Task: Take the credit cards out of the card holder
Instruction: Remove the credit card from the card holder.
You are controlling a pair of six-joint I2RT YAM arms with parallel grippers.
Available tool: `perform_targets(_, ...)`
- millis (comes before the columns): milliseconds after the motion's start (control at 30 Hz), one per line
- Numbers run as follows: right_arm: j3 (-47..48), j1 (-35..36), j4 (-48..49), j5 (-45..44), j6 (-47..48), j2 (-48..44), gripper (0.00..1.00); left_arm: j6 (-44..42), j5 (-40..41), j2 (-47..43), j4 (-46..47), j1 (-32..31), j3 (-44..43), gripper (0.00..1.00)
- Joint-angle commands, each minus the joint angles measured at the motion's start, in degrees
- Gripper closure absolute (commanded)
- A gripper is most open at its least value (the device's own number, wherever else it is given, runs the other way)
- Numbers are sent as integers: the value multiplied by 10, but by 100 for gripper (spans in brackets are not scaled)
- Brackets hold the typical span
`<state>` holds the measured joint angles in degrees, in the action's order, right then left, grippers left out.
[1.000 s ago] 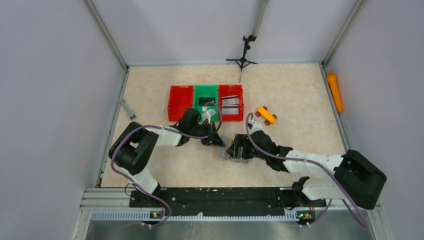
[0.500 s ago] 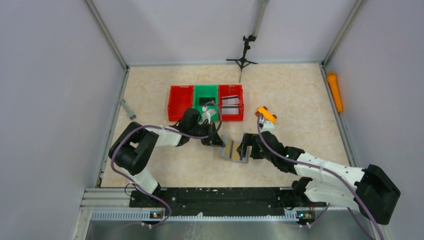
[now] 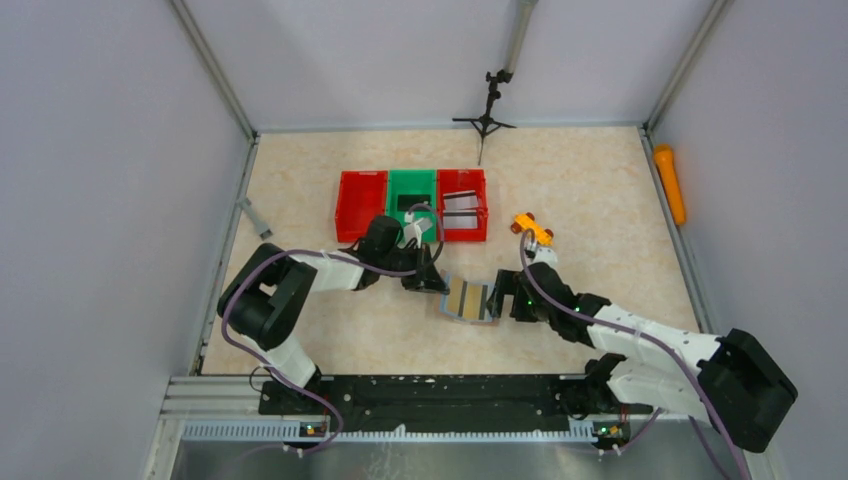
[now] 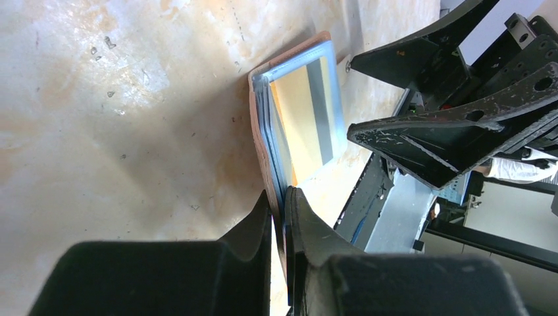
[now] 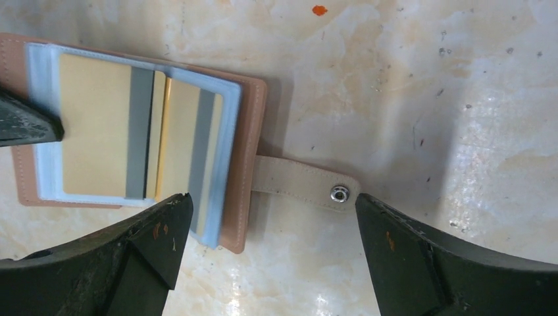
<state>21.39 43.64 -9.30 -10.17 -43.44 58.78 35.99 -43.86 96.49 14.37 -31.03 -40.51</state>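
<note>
Grip first: my left gripper [image 4: 281, 197] is pressed together on the card holder [image 5: 247, 118] at the edge farthest from its strap [image 5: 296, 179], pinning it open on the table [image 5: 408, 99]; my right gripper [image 5: 271, 201] is spread wide just above that strap, holding nothing; two tan-gold credit cards [image 5: 99, 125] with grey stripes show inside pale blue sleeves; which side the sleeves open I cannot tell; I judge the right should narrow, settle on one card's edge and slide it along the sleeve; a weak left pinch would let the holder drag.
</note>
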Motion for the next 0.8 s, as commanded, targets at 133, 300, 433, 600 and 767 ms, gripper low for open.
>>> perform_targets(133, 11, -4, 31, 20, 12, 43, 5, -20, 18, -2, -23, -3, -19, 84)
perform_targets(300, 2, -4, 69, 45, 12, 40, 20, 0, -13, 5, 12, -2, -10, 61)
perform_targets(433, -4, -4, 89, 64, 12, 40, 26, 7, -29, 16, 23, -3, -10, 49)
perform_targets(600, -8, -4, 123, 87, 9, 37, 27, 10, -40, 37, 22, -5, -19, 50)
perform_targets(767, -9, -4, 116, 84, 5, 20, 17, 13, -51, 62, 12, -7, -31, 79)
